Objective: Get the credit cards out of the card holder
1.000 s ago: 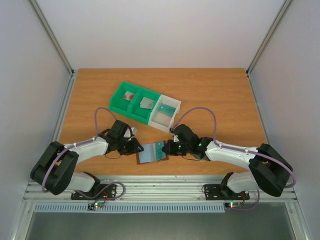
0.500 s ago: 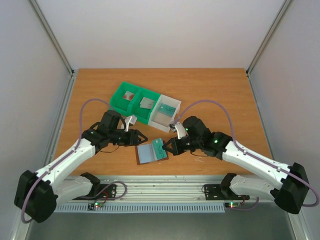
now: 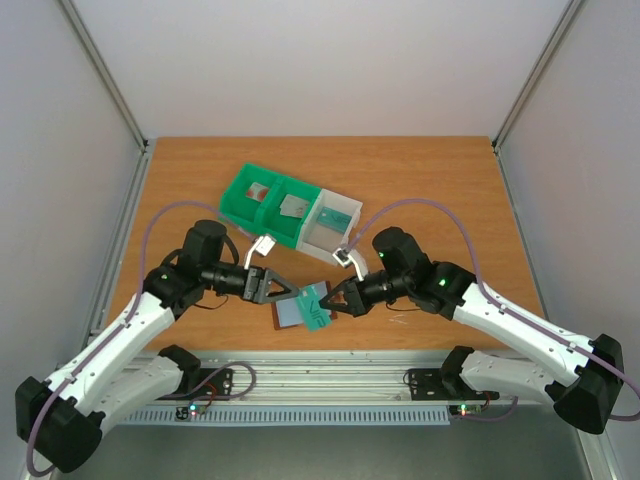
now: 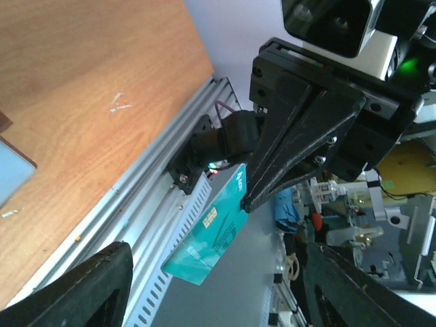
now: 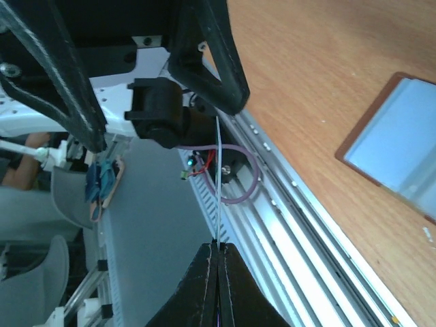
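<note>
A teal credit card [image 3: 315, 302] with a chip hangs in the air, pinched at one corner by my right gripper [image 3: 331, 298], which is shut on it. In the left wrist view the card [image 4: 208, 242] hangs below the right gripper's black fingers [image 4: 293, 157]. The right wrist view shows it edge-on [image 5: 218, 184] above the closed tips [image 5: 218, 246]. The card holder [image 3: 288, 315], brown with a grey-blue inside, lies open on the table under the card; it also shows as card holder [image 5: 402, 146]. My left gripper [image 3: 285, 290] stands open beside the card, holding nothing, its fingers [image 4: 88, 286] wide apart.
A green bin [image 3: 262, 205] with two compartments and a white bin [image 3: 333, 225] joined to it stand behind the grippers, with flat pale cards inside. The table's near edge and its aluminium rail [image 3: 320, 370] lie just below the card holder.
Both arms have lifted and drawn back. The right gripper has pulled the teal card up off the card holder. The left gripper has opened, and the card holder lies free on the table.
</note>
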Controlling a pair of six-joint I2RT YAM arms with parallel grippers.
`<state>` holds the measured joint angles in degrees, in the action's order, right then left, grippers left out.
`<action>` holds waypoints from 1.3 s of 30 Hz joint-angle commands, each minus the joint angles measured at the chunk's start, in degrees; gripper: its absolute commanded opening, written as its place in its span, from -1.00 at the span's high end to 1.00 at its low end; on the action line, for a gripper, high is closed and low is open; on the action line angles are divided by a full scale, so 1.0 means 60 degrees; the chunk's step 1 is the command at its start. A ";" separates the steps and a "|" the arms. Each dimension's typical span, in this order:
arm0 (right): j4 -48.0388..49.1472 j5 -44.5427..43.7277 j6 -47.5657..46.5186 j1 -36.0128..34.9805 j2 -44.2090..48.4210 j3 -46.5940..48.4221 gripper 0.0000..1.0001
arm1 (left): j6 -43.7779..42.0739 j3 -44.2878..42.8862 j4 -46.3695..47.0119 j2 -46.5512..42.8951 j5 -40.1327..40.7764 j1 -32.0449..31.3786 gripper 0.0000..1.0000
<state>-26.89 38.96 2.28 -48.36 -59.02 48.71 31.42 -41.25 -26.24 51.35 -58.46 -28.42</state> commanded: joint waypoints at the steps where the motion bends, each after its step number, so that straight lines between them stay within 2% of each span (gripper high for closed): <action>1: 0.0546 0.0812 0.0082 0.0048 0.0116 0.0239 0.98 | -0.0368 -0.0279 -0.0134 0.0027 -0.0905 -0.0038 -0.37; 8: 0.0864 0.1051 0.0258 0.0047 0.0077 0.0135 0.98 | -0.0596 -0.0331 -0.0214 0.0216 -0.1017 -0.0038 -0.13; 15: 0.1012 0.1064 0.0411 0.0047 0.0123 0.0058 0.98 | -0.0583 -0.0302 -0.0082 0.0288 -0.1199 -0.0038 0.47; 20: 0.0932 0.0826 0.0424 0.0047 0.0168 0.0096 0.98 | -0.0302 -0.0242 0.0350 0.0253 -0.1503 -0.0038 0.98; 23: 0.0823 0.0458 0.0474 0.0047 0.0312 0.0100 0.97 | -0.0143 -0.0194 0.0579 0.0167 -0.1517 -0.0038 0.99; 27: 0.0602 -0.0474 0.0695 0.0047 0.0613 0.0075 0.77 | 0.0096 -0.0217 0.0760 0.0024 -0.1128 -0.0038 0.99; 30: 0.0540 -0.1422 0.1176 0.0047 0.0876 -0.0032 0.52 | 0.0470 -0.0155 0.1226 -0.0148 -0.0433 -0.0038 0.99; 34: 0.1134 -0.2089 0.2191 0.0047 0.1275 -0.0410 0.21 | 0.1764 0.0325 0.2582 -0.0496 0.0565 -0.0038 0.99; 37: 0.1597 -0.2566 0.2919 0.0042 0.1535 -0.0677 -0.12 | 0.2767 0.0642 0.3517 -0.0624 0.1190 -0.0036 0.99; 39: 0.1747 -0.2914 0.3288 0.0047 0.1614 -0.0804 -0.21 | 0.3082 0.0636 0.3650 -0.0668 0.1597 -0.0038 0.99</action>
<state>-20.34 27.46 15.16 -48.18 -50.70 45.41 42.17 -38.61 -13.41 48.45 -55.40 -28.42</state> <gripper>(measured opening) 0.577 0.013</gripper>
